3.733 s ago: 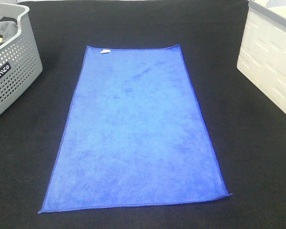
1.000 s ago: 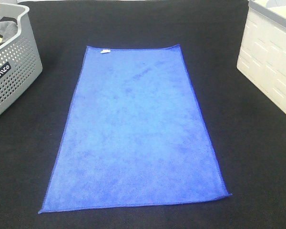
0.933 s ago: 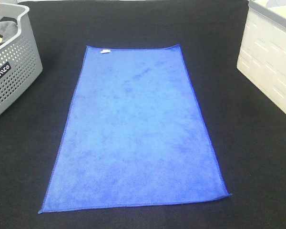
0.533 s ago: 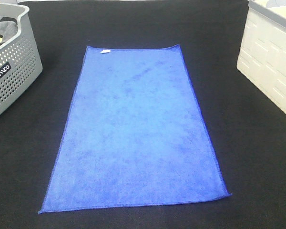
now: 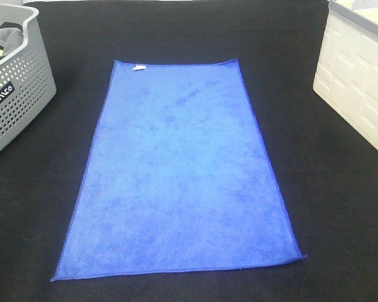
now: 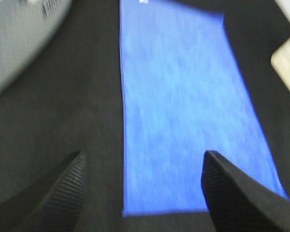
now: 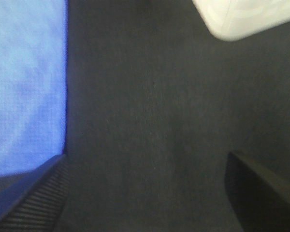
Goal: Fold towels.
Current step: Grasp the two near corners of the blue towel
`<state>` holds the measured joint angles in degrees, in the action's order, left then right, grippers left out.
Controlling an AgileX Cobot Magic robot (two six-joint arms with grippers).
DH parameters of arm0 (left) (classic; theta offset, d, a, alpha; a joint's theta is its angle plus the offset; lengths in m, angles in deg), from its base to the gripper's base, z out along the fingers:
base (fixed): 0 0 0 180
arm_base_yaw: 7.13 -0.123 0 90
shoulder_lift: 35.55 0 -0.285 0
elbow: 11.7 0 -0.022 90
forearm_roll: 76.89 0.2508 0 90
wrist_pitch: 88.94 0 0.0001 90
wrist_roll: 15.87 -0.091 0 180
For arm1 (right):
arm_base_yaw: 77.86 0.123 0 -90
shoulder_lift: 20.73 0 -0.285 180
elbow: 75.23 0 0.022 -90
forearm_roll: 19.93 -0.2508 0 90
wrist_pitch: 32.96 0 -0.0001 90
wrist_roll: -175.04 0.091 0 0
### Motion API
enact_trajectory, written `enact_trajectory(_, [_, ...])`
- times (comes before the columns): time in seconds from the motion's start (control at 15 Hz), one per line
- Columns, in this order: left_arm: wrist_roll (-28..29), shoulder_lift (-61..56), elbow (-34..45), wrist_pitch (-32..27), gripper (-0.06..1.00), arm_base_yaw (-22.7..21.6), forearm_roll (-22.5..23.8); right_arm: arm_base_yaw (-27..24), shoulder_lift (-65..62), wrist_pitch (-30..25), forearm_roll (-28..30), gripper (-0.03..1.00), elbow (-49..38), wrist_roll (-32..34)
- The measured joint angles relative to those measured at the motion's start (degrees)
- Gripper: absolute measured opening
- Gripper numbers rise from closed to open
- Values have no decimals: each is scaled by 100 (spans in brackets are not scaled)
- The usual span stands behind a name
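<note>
Your towel [image 5: 179, 170] lies flat and fully spread on the black mat [image 5: 340, 207], midway between the grey basket [image 5: 19, 94] and the white bin [image 5: 356, 82]. Its long sides run away from you and the white tag [image 5: 138, 67] sits on the far short edge. No fold is in it yet, so the step in hand looks like the first one: taking the near short edge. Both grippers are spread wide and empty. The left gripper [image 6: 144, 154] hangs above the near left corner, with that corner showing between its fingers. The right gripper [image 7: 145, 159] hangs over bare mat just beside the towel's right long edge, with the near right corner close to one finger. Neither gripper appears in the high view, so judge your approach from the wrist views. Bring the right gripper in over the cloth before you descend, otherwise it will probably close on mat alone. Set each gripper down so that one finger slides under the hem and the other lands on top, then pinch only one layer. Take both corners at about the same depth from the edge, lift them together and keep them level. Uneven heights would likely skew the fold and leave the corners mismatched at the tag end.
</note>
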<state>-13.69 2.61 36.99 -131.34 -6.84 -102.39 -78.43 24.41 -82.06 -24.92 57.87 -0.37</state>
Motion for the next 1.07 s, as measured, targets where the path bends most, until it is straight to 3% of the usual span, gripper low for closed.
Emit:
enact_trajectory(0.2, [-733, 1473, 0, 29, 65, 0, -682, 0, 1364, 252, -275, 82, 0, -17])
enact_trajectory(0.33, [-1392, 2452, 0, 109, 65, 0, -1255, 0, 2280, 481, -882, 82, 0, -458])
enact_trajectory(0.87, [-4343, 5609, -6, 527, 65, 23, -3816, 0, 4675, 1232, -4727, 81, 6, -4314])
enact_trajectory(1.07, [-4738, 6194, -11, 699, 65, 40, -4165, 0, 5168, 1249, -5283, 79, 11, -5025])
